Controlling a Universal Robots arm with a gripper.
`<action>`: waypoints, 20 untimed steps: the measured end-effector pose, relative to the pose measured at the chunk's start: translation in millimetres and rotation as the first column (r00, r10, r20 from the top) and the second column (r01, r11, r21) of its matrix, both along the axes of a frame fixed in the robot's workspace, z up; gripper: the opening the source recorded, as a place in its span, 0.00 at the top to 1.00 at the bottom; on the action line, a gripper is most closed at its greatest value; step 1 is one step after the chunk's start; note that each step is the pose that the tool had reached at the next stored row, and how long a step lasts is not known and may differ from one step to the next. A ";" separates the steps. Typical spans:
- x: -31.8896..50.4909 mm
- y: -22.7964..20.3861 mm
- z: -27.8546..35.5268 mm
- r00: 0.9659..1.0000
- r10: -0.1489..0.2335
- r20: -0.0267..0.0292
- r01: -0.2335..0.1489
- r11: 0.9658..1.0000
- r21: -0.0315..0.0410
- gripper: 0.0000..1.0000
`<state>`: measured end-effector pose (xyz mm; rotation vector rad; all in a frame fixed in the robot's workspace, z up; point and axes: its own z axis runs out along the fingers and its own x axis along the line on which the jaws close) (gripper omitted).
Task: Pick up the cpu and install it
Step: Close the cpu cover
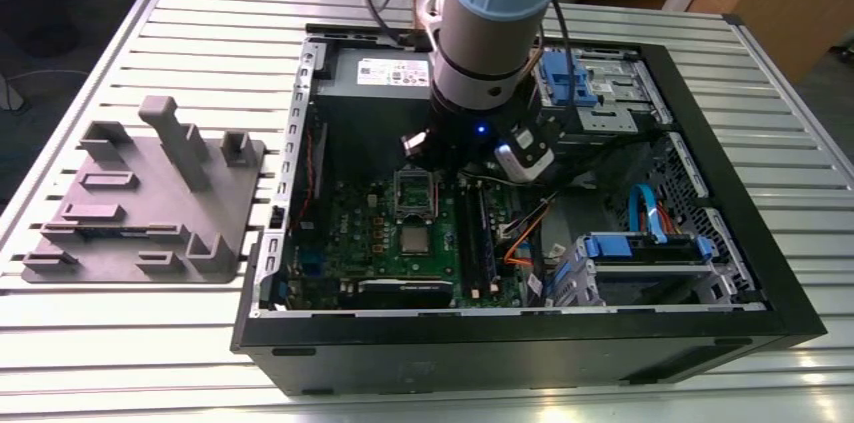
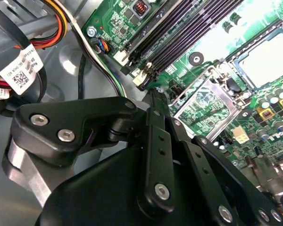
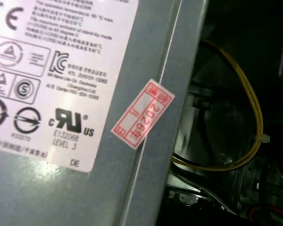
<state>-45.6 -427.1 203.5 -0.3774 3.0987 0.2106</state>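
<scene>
The small, silver-grey square cpu (image 1: 415, 240) lies flat on the green motherboard (image 1: 363, 228), just below centre in the exterior view, probably for top-down access. The black linkage gripper (image 2: 153, 94) hovers nearby; it is closed.

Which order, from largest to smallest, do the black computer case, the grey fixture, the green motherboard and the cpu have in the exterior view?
1. black computer case
2. grey fixture and green motherboard: they look about alike, and the arm hides part of the board, so they are not ranked
3. cpu, clearly smallest
</scene>
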 end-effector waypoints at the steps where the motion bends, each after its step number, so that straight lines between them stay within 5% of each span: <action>1: 0.0 0.0 -0.2 1.000 0.005 0.000 -0.005 1.000 0.000 0.90; 20: 0.0 -7.0 4.4 0.998 0.062 0.000 -0.062 0.998 0.000 0.90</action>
